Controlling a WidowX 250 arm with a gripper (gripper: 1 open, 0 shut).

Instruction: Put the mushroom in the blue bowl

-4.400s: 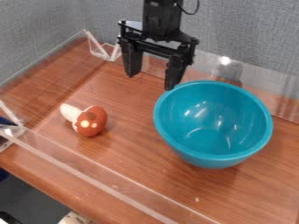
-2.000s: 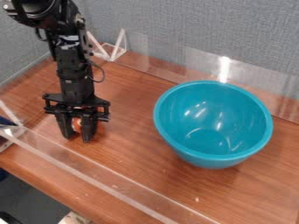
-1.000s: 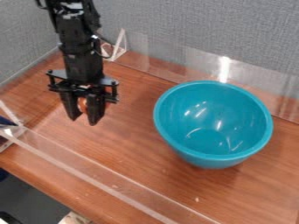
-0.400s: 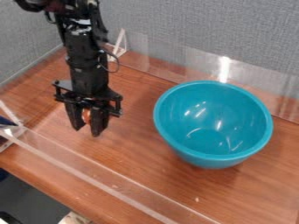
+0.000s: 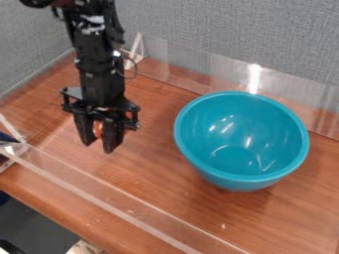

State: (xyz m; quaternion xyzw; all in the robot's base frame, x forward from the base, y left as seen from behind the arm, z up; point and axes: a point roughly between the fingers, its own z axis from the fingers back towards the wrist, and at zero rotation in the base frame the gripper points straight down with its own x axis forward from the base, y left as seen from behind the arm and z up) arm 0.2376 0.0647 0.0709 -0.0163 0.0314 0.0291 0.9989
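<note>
1. The wide brown wooden counter (image 5: 146,189) has clear see-through walls around its edges.
2. The big, deep, round, shiny teal-blue bowl (image 5: 243,139) sits on the right side of the counter. It is empty inside.
3. The tall black robot arm (image 5: 93,50) stands on the left side and points straight down.
4. Its jaws (image 5: 103,137) are closed, but with a small gap left between them. A bit of orange-brown shows between them, low by the tips. I think that is the small toy mushroom with the reddish-brown cap (image 5: 102,133), held in the jaws, but it is too hidden to be sure. No mushroom lies anywhere else on the counter.
5. The bowl lies to the right of the jaws, near but not touching. The 1 thing that matters next is this: the jaws need to rise above the bowl's rim and go right until they hang over the middle of the bowl.
</note>
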